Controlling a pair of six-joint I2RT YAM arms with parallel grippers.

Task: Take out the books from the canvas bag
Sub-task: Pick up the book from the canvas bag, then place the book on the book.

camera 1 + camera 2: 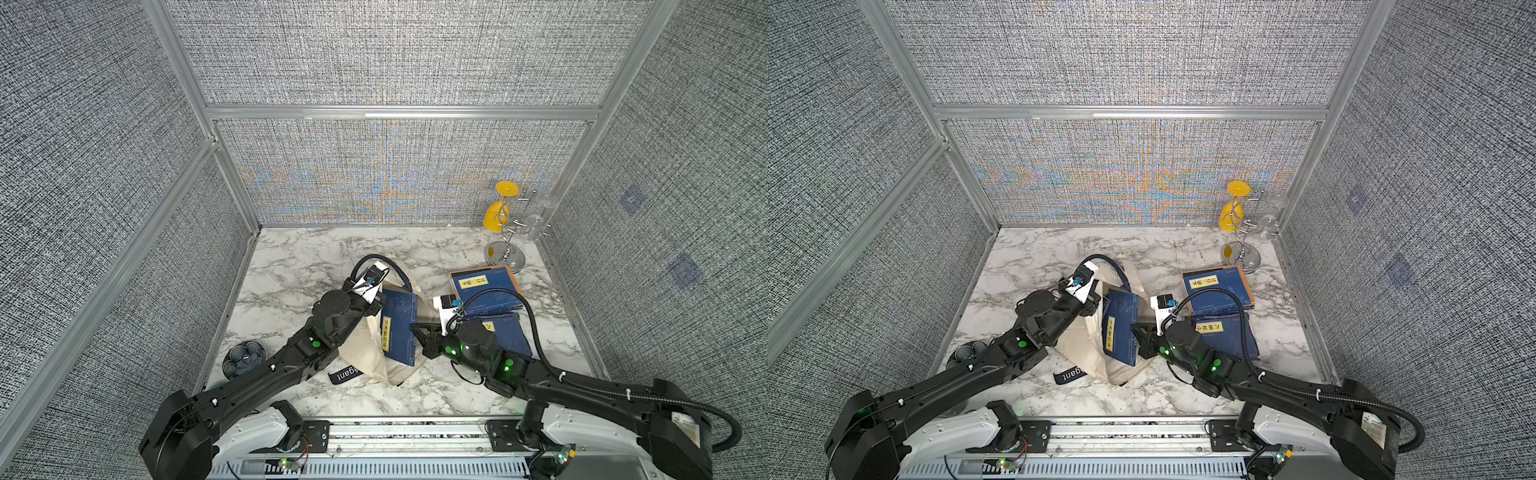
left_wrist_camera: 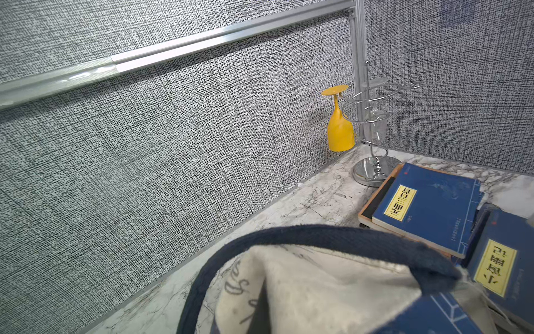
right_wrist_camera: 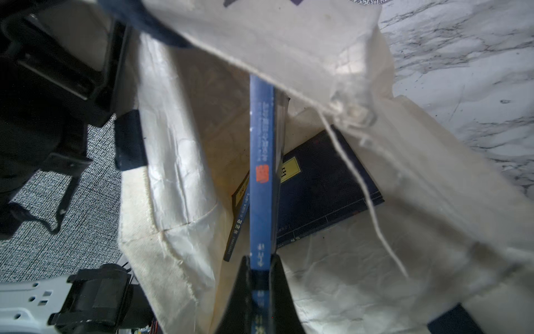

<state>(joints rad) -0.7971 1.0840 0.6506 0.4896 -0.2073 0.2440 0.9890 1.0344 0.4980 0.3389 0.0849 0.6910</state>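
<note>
The cream canvas bag [image 1: 360, 347] lies at the table's centre, its mouth facing right. My left gripper [image 1: 376, 306] is shut on the bag's upper rim by the navy handle [image 2: 318, 234] and holds it up; bunched fabric hides its fingers in the left wrist view. My right gripper [image 3: 262, 284] is shut on the spine of a blue book [image 1: 399, 328] that stands on edge, partly out of the bag's mouth. A further book [image 3: 318, 196] lies flat inside the bag. Several books [image 1: 486, 289] [image 1: 507, 332] rest on the table to the right.
A chrome glass rack [image 1: 505, 253] with a yellow goblet [image 1: 496, 216] and clear glasses stands at the back right, just behind the far books. A dark flower-shaped dish [image 1: 244, 358] sits at the left wall. The bag's navy strap [image 1: 347, 374] trails toward the front.
</note>
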